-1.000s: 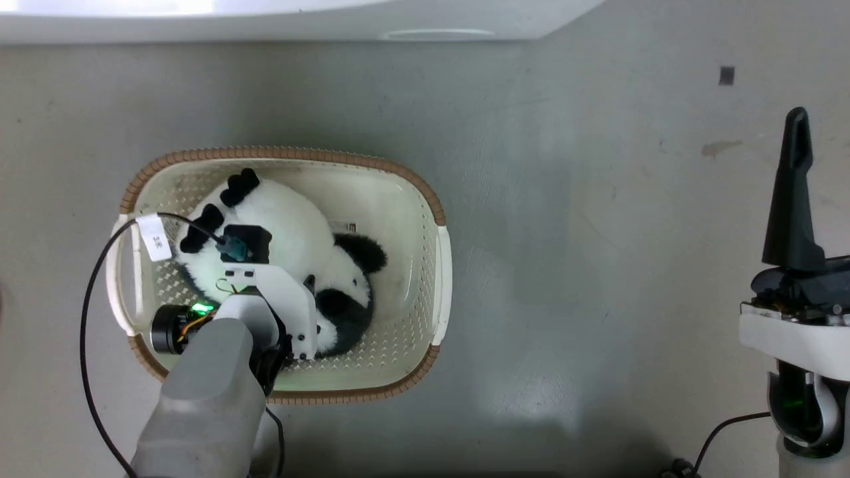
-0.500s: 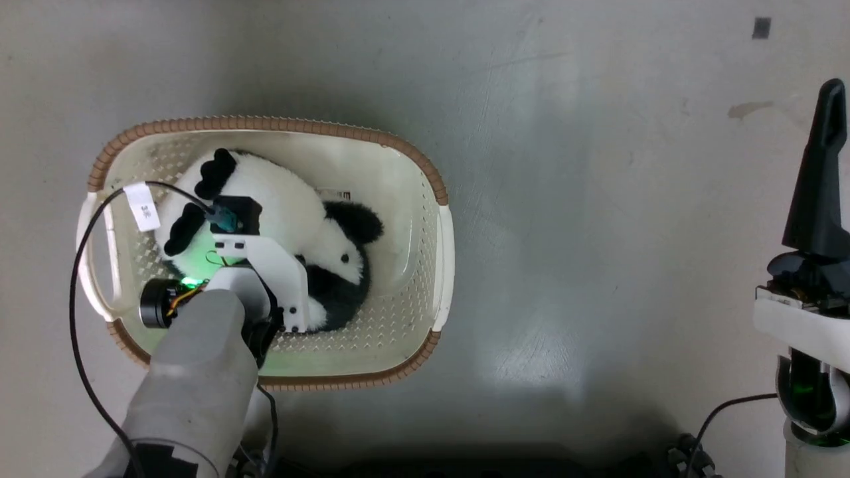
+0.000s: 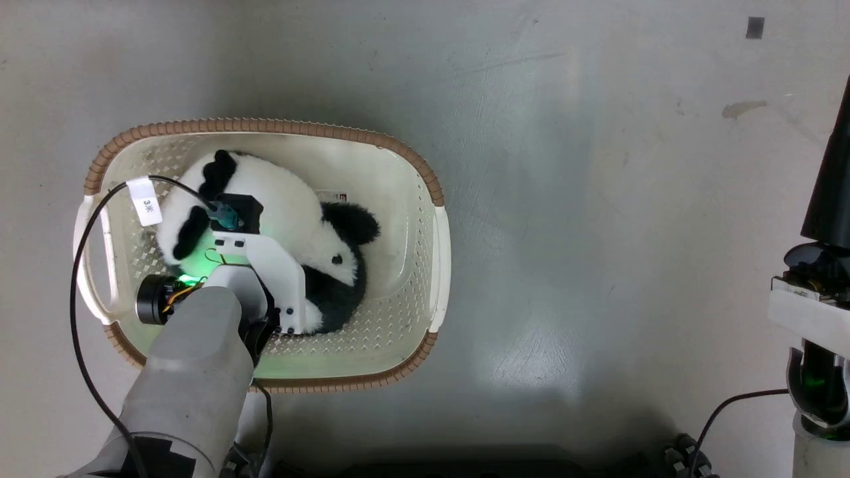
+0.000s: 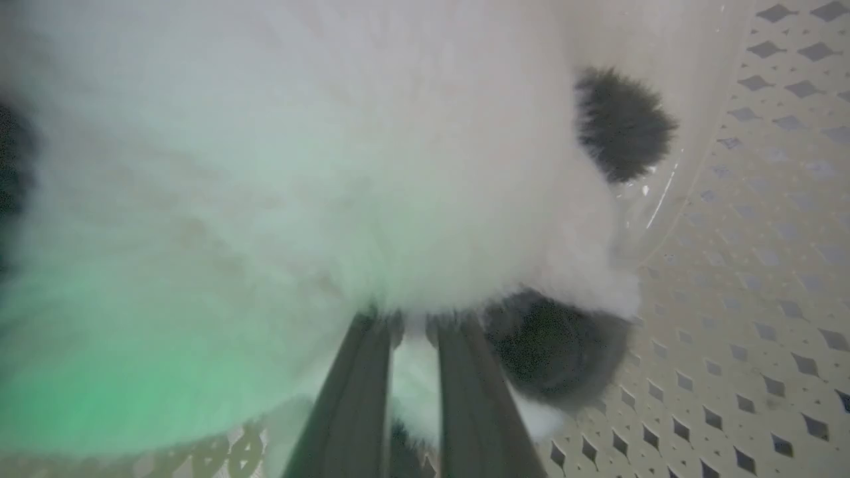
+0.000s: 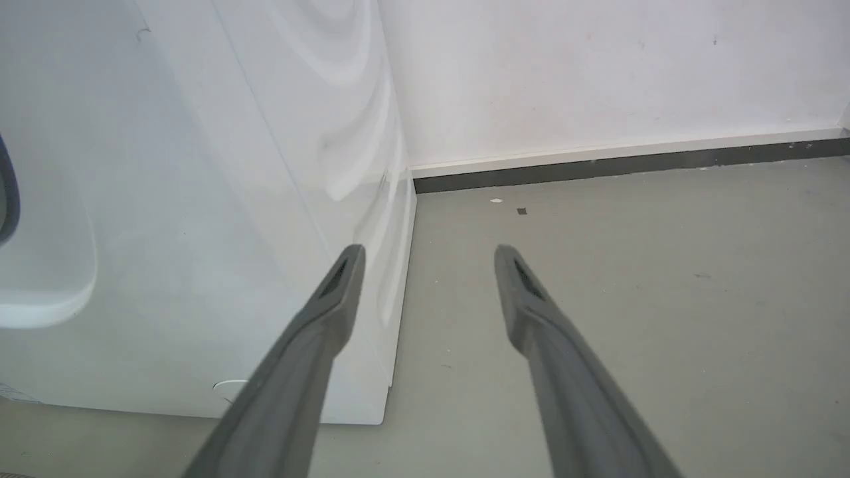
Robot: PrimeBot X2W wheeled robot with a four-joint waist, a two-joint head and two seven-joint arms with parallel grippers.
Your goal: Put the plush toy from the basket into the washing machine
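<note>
Lying on its side in the basket (image 3: 265, 125), the plush toy (image 3: 285, 212) takes up the left and middle of the basket floor. Its black-eared head points toward the centre and its black paws toward the far left corner. The basket stands on a grey floor (image 3: 597, 199). In the head view the left arm's pale wrist hangs directly over the toy's body and covers the fingertips. A black cable (image 3: 80, 292) with a white tag loops past the basket's left handle. From the left wrist view, the left gripper (image 4: 413, 322) has its two dark fingers (image 4: 352, 385) drawn close together. Their tips are sunk into white fur, and a tuft appears to be pinched in the narrow gap, though the picture is soft and washed with green light. The right gripper (image 5: 429, 255) is held well apart from the basket. Its fingers are spread wide with nothing between them, and they point at the floor beside the corner of the white washing machine (image 5: 199, 199).
</note>
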